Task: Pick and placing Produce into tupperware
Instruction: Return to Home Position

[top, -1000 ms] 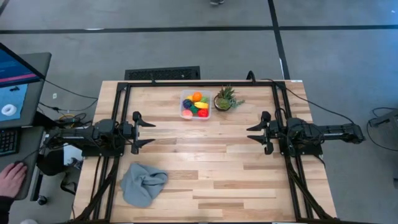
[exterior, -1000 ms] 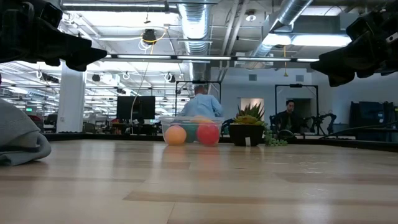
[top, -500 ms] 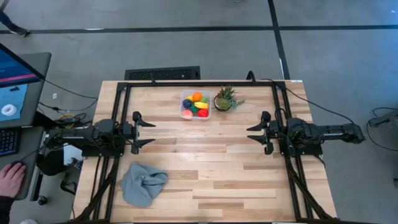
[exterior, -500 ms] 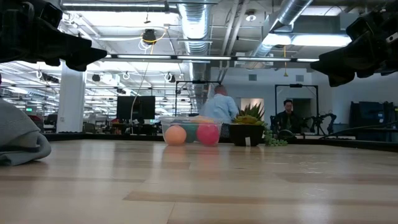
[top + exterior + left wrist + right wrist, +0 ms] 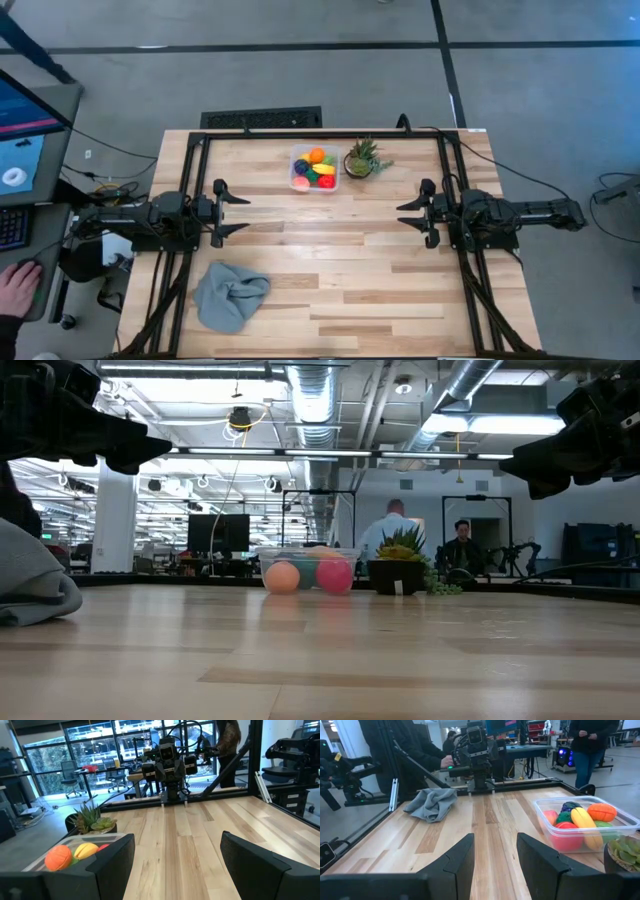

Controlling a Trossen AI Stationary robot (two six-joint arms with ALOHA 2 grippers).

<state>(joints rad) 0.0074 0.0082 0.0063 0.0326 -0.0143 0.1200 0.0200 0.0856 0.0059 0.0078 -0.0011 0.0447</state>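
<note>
Only a person beyond the desk has walked right; left gripper and right gripper hang by its side edges, partly open, empty; filled tupperware sits mid far edge; homing seems complete, so just hold.

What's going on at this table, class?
Nothing is being handled. The produce already lies in the tupperware at the far edge of the table, beside a potted plant. The left gripper and right gripper hang at their own sides, jaws open and empty. A grey cloth lies near the left arm.
</note>
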